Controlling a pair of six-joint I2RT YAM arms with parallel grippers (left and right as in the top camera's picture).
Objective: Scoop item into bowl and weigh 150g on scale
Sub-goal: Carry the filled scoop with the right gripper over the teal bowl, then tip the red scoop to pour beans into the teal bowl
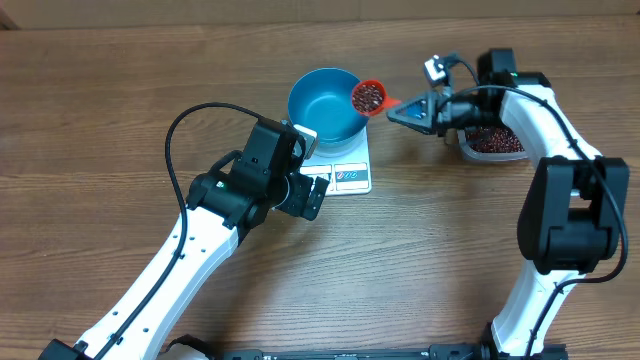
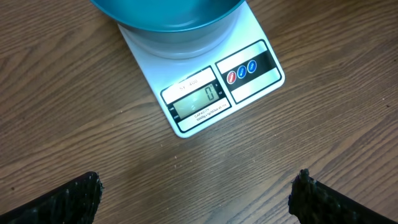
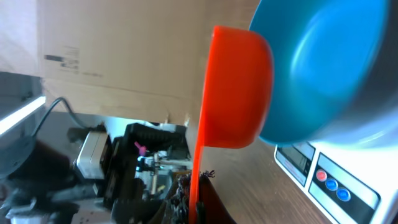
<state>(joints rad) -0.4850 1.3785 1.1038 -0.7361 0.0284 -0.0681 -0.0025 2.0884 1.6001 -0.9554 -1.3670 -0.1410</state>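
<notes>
Wood-grain counter (image 1: 100,120) is carrying everything we are working with. Our left arm is reaching in from the near left. Our left hand (image 1: 315,195) is hovering over the near edge of the scale (image 1: 350,178), its fingers (image 2: 71,199) spread as wide as they go and gripping nothing. Our right arm is bending in from the right side. Our right hand (image 1: 415,110) is clamping fully closed on the handle of the orange scoop (image 1: 368,97).

The blue bowl (image 1: 310,110) is sitting on the far part of the scale, near the middle of the counter. The scale is white and flat, and it is showing a zero on the display along its near edge. A clear tub (image 1: 468,152) is standing to the right of the scale, partly hidden under our right arm and holding more of the dark red-brown fill.

We are holding the scoop at the bowl's right rim; whether it is touching the rim we cannot tell. The beans (image 1: 367,98) are filling the scoop's cup.
</notes>
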